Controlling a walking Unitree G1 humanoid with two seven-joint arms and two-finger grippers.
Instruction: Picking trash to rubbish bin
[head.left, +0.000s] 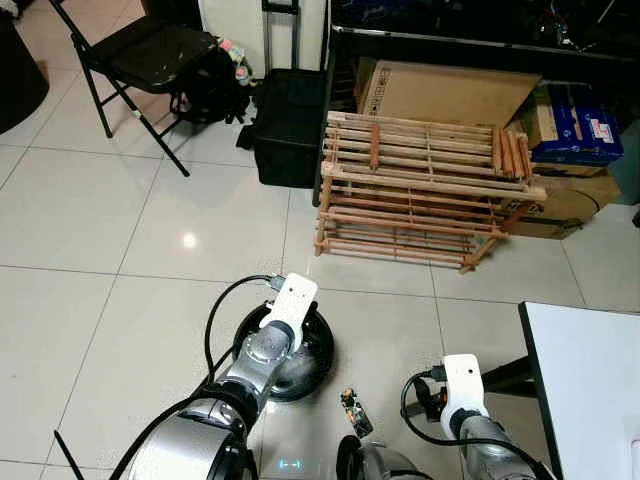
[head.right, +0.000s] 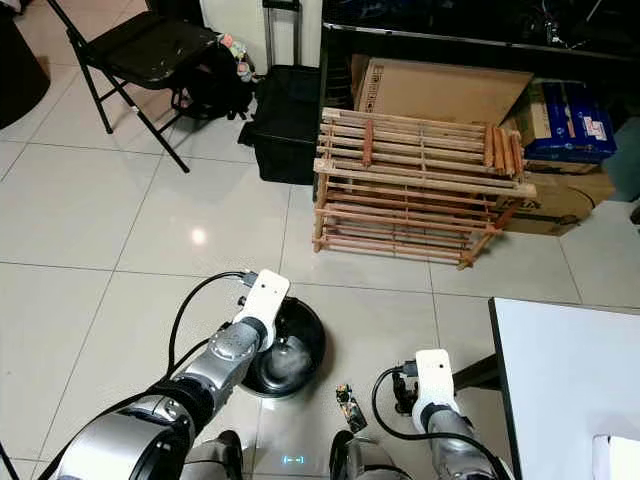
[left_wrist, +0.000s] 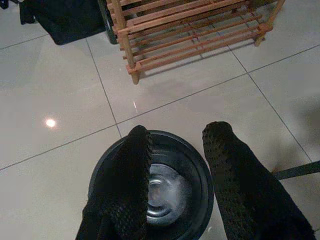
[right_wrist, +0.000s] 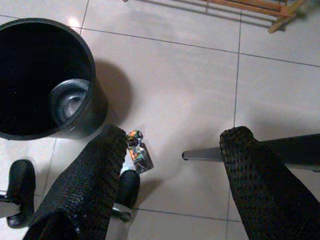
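Observation:
A black round rubbish bin stands on the tiled floor just in front of me, with a shiny bottom and nothing visible inside. My left gripper hangs open right above the bin, holding nothing. A small colourful wrapper lies on the floor to the right of the bin. My right gripper is open and empty, above the floor, with the wrapper close to one of its fingers. The bin is a short way from the wrapper.
A wooden slatted rack lies ahead, with cardboard boxes behind it. A black bag and a black folding chair stand at the back left. A white table is at my right, its dark leg near the right gripper.

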